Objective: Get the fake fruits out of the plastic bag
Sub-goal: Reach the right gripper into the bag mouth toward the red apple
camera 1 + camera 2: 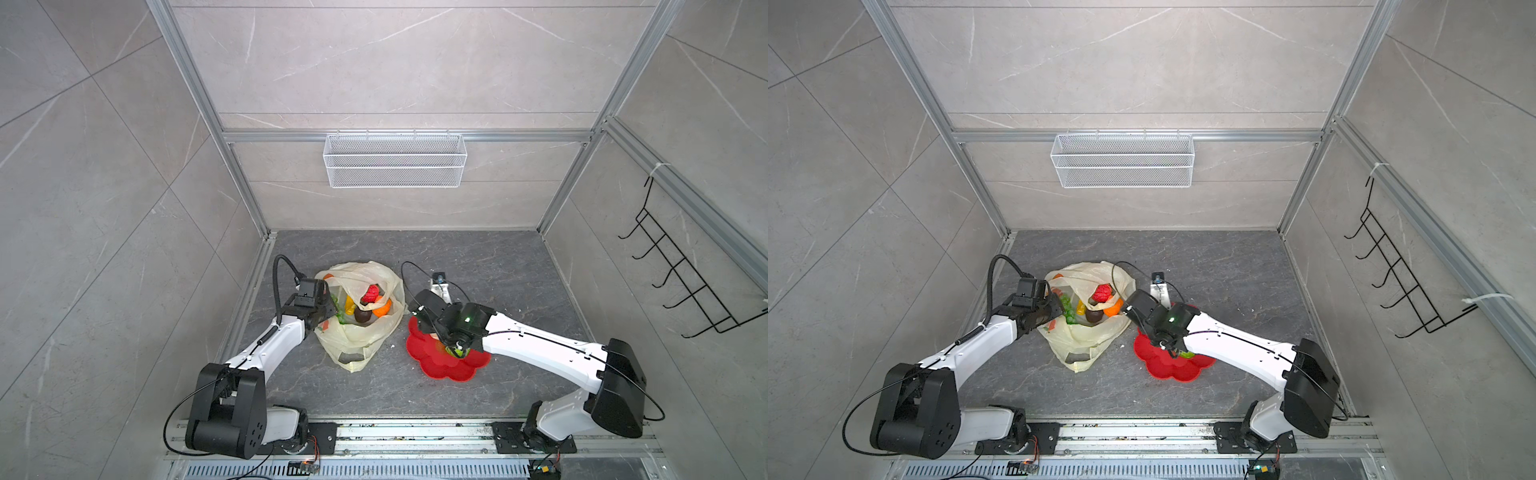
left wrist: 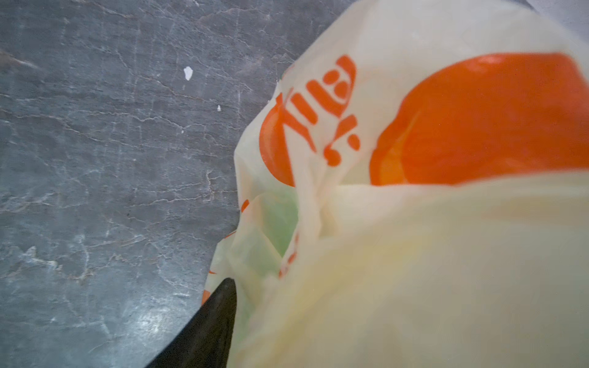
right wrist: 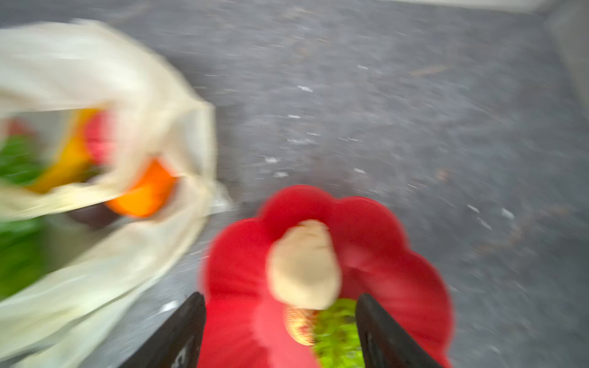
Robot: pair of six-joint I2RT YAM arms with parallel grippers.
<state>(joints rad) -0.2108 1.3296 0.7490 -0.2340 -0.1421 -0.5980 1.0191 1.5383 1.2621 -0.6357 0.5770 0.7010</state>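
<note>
Left wrist view: plastic bag (image 2: 414, 270) bears orange printed marks (image 2: 312, 102), unreadable.

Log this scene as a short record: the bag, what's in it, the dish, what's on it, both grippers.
plastic bag: mouth open, left of the dish in both top views
in bag: red bumpy fruit, orange, dark brown fruit, banana, green grapes
red dish: flower-shaped
on dish: cream fruit; green bumpy fruit, under the right gripper
left gripper: at the bag's left rim, one jaw hidden by plastic
right gripper: over the dish, jaws apart, clamping nothing
</note>
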